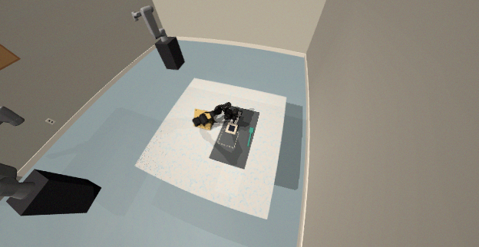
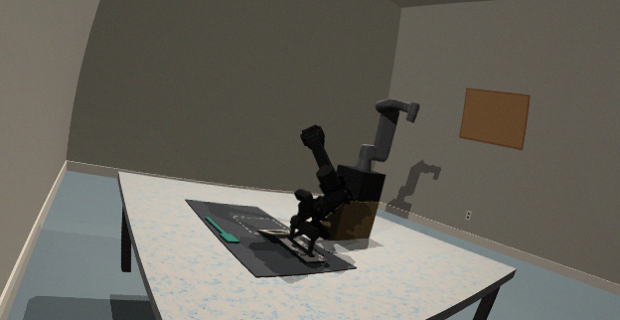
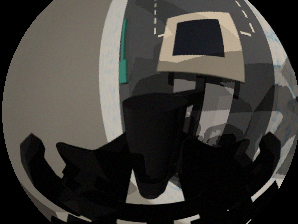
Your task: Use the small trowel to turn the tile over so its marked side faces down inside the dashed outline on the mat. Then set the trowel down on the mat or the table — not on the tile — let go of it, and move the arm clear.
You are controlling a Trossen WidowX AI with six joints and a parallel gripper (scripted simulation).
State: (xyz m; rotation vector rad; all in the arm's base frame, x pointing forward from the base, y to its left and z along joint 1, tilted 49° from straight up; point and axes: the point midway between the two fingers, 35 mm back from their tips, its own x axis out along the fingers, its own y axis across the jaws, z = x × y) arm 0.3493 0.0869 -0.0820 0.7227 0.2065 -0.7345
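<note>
The cream tile [image 1: 235, 132] [image 2: 272, 232] [image 3: 200, 64] shows its dark marked square upward. It lies across the near end of the dashed outline [image 1: 226, 146] [image 3: 155, 19], partly outside it, and looks slightly tilted in the exterior view. My gripper [image 2: 301, 243] [image 3: 153, 129] is shut on the black handle of the trowel. The trowel's wide grey blade [image 2: 304, 254] [image 3: 215, 110] is low over the mat, its front edge apparently under the tile's near edge. The exact contact is hidden by the tile and shadows.
The dark mat [image 1: 230, 159] [image 2: 258, 263] lies on the speckled table [image 1: 238, 195] [image 2: 179, 268]. A green flat tool [image 1: 251, 130] [image 2: 230, 239] [image 3: 123, 72] lies along the mat's edge beside the outline. The arm's yellow base plate [image 1: 207, 126] is at the mat's other side.
</note>
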